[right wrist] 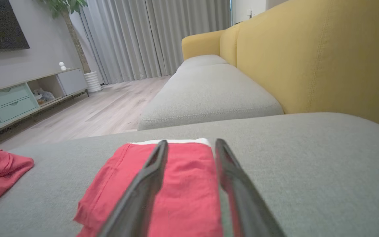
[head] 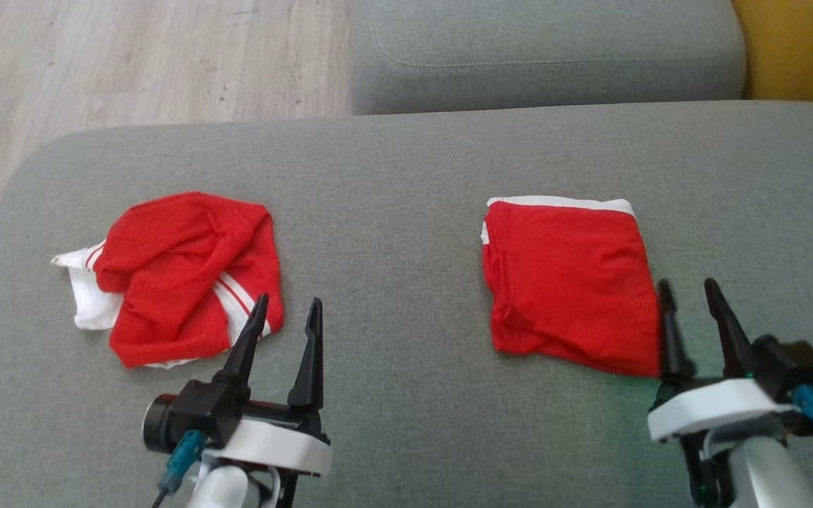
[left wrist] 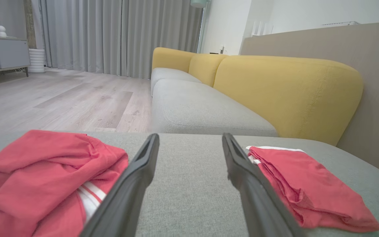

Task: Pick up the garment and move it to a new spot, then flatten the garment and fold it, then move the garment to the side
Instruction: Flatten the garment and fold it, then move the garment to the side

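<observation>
The grey sofa seat (head: 406, 162) carries both cloths. The folded garment (head: 569, 282), red with a white band at its far edge, lies on the seat's right half. The right pincer (head: 687, 283) stands at its near right corner, fingers apart, one finger covering that corner; whether it touches the cloth is unclear. The crumpled garment (head: 181, 268) lies well apart on the left, just beside the left pincer (head: 290, 302), whose fingers are spread wide on nothing.
</observation>
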You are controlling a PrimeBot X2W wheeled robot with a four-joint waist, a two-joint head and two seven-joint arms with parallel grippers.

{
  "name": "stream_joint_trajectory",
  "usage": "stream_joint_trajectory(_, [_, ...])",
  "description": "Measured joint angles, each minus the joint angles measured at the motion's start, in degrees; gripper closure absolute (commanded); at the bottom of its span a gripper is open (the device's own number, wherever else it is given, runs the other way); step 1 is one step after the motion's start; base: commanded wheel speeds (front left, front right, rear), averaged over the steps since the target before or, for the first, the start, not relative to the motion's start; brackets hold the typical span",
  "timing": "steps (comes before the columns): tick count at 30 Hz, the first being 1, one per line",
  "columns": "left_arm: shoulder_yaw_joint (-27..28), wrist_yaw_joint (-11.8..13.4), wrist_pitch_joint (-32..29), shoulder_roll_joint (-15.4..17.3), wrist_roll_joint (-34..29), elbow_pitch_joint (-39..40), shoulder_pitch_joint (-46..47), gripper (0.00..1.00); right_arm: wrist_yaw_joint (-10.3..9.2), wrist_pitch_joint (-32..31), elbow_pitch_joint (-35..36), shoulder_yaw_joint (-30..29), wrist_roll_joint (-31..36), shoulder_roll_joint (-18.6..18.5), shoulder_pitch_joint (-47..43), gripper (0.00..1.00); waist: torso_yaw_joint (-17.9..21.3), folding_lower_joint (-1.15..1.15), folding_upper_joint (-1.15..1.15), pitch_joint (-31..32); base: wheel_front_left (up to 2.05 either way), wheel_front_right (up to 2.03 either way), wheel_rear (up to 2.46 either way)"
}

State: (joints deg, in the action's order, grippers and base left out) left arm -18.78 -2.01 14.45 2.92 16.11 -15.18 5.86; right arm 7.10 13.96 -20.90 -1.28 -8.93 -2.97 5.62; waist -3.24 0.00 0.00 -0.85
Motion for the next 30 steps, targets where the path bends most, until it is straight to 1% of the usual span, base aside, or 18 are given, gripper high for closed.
stream_joint_trajectory(4, [0.5, 0.0, 0.0, 0.0, 0.1, -1.4, 0.0, 0.0, 0.0, -0.4, 1.3, 1.3, -2.1, 0.3, -2.0, 0.0, 0.4, 0.0, 0.0, 0.0, 0.0, 0.0, 0.0])
stream_joint_trajectory(9, [0.4, 0.0, 0.0, 0.0, 0.1, -2.0, 0.0, 0.0, 0.0, -0.9, 2.5, 1.6, -2.3, 0.3, -2.3, 0.0, 0.4, 0.0, 0.0, 0.1, 0.0, 0.0, 0.0])
stream_joint_trajectory(12, [0.4, 0.0, 0.0, 0.0, 0.1, -2.0, 0.0, 0.0, 0.0, -1.5, 2.6, 1.3, -1.7, 0.3, -2.3, 0.0, 0.2, 0.0, 0.0, -0.2, 0.0, 0.0, 0.0])
stream_joint_trajectory(14, [0.4, 0.0, 0.0, 0.0, 0.1, -2.0, 0.1, 0.0, 0.0, -2.6, 2.2, 0.7, 0.1, 0.3, -1.9, 0.0, 0.0, 0.0, 0.0, -0.7, 0.0, 0.0, 0.0])
stream_joint_trajectory(18, [0.0, 0.0, 0.0, 0.0, -0.2, -2.0, 0.6, 0.0, 0.0, -5.7, -1.3, -1.4, 3.3, 0.3, 1.4, 0.0, -0.4, 0.0, 0.0, -2.2, 0.0, 0.0, 0.0])
stream_joint_trajectory(21, [-0.7, -0.1, 0.0, 0.0, -0.2, -1.6, 1.8, 0.0, 0.0, -7.9, -4.9, -4.1, 3.3, 0.3, 5.7, 0.0, -1.1, 0.0, 0.0, -3.7, 0.0, 0.0, 0.0])
stream_joint_trajectory(25, [-1.8, -0.2, 0.0, 0.0, -0.1, -0.9, 3.7, 0.0, 0.0, -10.9, -11.4, -8.0, 1.6, 0.2, 11.0, 0.0, -2.2, 0.01, 0.0, -5.9, 0.0, 0.0, 0.0])
stream_joint_trajectory(30, [-2.3, -0.3, 0.0, -0.1, -0.2, -0.6, 5.3, 0.0, 0.0, -13.0, -18.0, -8.1, 1.3, 0.2, 15.3, 0.0, -4.0, 0.01, 0.0, -8.7, 0.0, 0.0, 0.0])
